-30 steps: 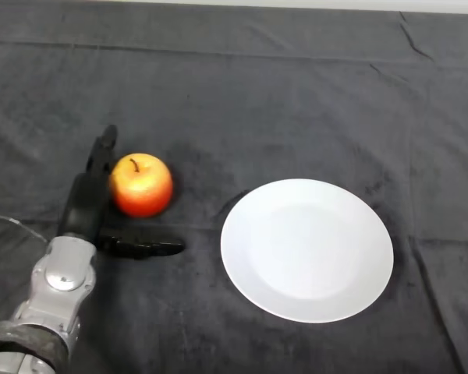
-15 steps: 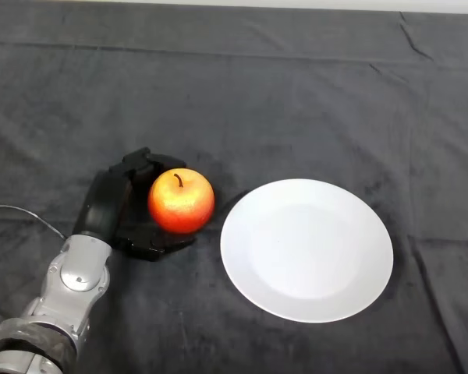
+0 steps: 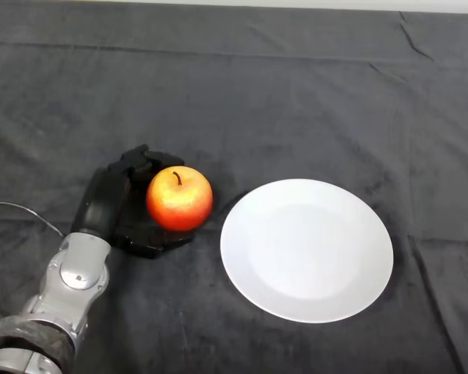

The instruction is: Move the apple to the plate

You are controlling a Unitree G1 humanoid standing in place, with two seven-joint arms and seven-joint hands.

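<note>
A red and yellow apple [image 3: 179, 198] with a dark stem sits upright on the dark cloth, just left of the white plate [image 3: 306, 248]. My left hand [image 3: 109, 204] is at the apple's left side. Its fingers [image 3: 144, 161] curl round the back of the apple and its thumb [image 3: 152, 243] lies under the front of it. The apple and the plate are apart by a small gap. The plate holds nothing.
The table is covered by a dark cloth [image 3: 296, 93] with a few creases. My silver-grey forearm [image 3: 70, 284] comes in from the lower left.
One second ago the hand was open beside the apple further left. It has since curled round the apple and moved it right, toward the plate. Little has moved in the last half second.
</note>
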